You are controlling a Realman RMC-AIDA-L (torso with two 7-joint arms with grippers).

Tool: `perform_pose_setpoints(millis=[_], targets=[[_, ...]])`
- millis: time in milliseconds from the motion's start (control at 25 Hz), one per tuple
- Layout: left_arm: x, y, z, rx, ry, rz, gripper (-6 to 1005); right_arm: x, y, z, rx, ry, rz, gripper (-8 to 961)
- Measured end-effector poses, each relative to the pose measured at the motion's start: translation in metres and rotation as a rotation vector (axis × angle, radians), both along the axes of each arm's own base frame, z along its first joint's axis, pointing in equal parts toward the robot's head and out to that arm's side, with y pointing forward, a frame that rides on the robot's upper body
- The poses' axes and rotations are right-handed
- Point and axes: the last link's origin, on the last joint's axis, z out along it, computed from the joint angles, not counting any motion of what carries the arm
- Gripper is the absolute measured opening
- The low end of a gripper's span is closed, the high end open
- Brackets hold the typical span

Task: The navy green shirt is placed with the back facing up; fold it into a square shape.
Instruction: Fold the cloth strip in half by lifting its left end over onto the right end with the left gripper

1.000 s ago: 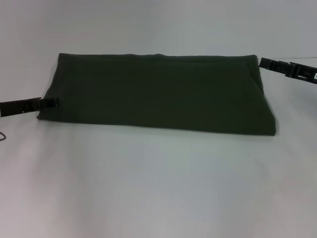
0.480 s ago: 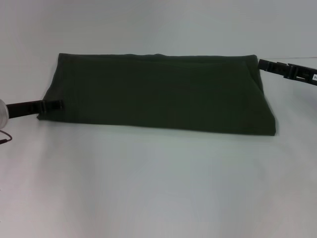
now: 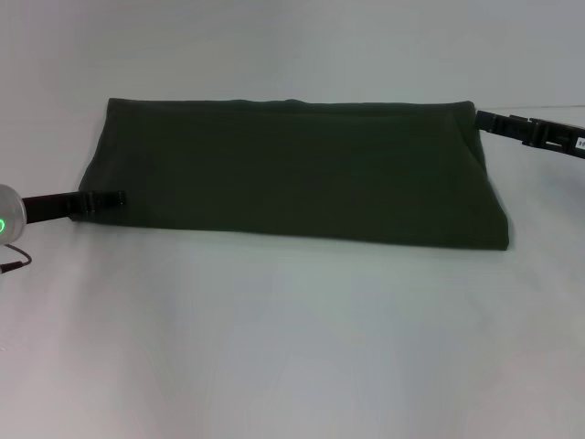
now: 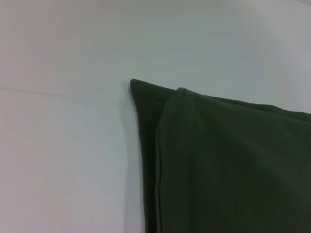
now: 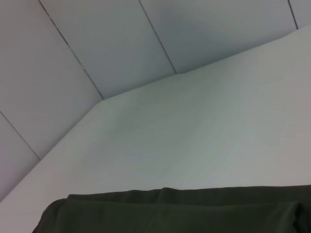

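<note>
The navy green shirt [image 3: 302, 169] lies folded into a long dark olive band across the white table [image 3: 292, 338], plain side up. My left gripper [image 3: 114, 198] reaches in low from the left and overlaps the shirt's near left edge. At the shirt's far right corner my right gripper [image 3: 484, 118] touches or nearly touches the cloth. In the left wrist view a corner of the shirt [image 4: 228, 165] shows two stacked layers. In the right wrist view the shirt's [image 5: 170, 213] folded edge shows. Neither wrist view shows a gripper.
White tabletop surrounds the shirt, with a wide stretch in front of it. The left arm's wrist, with a green light [image 3: 4, 225], sits at the left edge of the head view. Pale wall panels [image 5: 97, 43] rise behind the table.
My left gripper has slid slightly further to the right over the shirt's left edge, and its lit wrist has come into view. The right gripper has barely moved.
</note>
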Motion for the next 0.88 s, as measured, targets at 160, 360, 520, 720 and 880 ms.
perform_pose_setpoints(millis=[160, 360, 520, 720, 880], targets=[[0.0007, -0.0006, -0.0009, -0.006, -0.006, -0.001, 838, 0.0003, -0.0002, 0.0000, 0.000, 0.001, -0.001, 786], [0.0015, -0.0013, -0.0022, -0.014, -0.010, -0.005, 833, 0.0015, -0.0009, 0.0007, 0.000, 0.003, -0.006, 783], [0.0021, -0.0013, -0.0036, -0.022, 0.002, -0.011, 827, 0.0011, -0.0012, 0.0005, -0.003, 0.005, -0.004, 780], [0.0019, -0.0007, -0.0041, -0.019, 0.013, -0.011, 758, 0.0003, -0.0018, -0.0002, -0.009, 0.008, 0.001, 779], [-0.0002, -0.0006, -0.0035, -0.007, 0.023, -0.005, 641, 0.0003, -0.0018, -0.0002, -0.009, 0.009, 0.001, 778]])
